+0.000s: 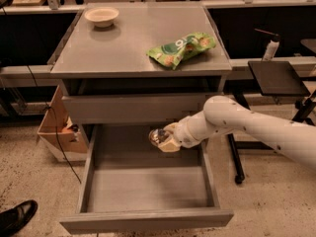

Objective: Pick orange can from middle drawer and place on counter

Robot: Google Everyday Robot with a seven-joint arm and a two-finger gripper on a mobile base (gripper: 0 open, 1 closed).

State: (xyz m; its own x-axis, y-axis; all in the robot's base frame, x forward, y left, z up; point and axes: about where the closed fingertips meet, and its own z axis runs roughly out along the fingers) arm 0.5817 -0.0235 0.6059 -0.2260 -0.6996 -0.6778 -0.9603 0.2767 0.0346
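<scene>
The middle drawer [148, 189] stands pulled open at the bottom of the cabinet, and its grey floor is bare. My gripper [167, 141] hovers over the drawer's back part, just under the closed drawer front above. It is shut on the orange can [157, 136], a small shiny can that shows its silver end toward the left. The can is held above the drawer floor. The counter [133, 48] is the grey cabinet top above, with bare room in its middle and left front.
A white bowl [101, 16] sits at the counter's back left and a green snack bag [181, 48] at its right. A small black side table [277, 78] stands to the right, a cardboard box [57, 127] to the left, and a shoe [17, 217] at the bottom left.
</scene>
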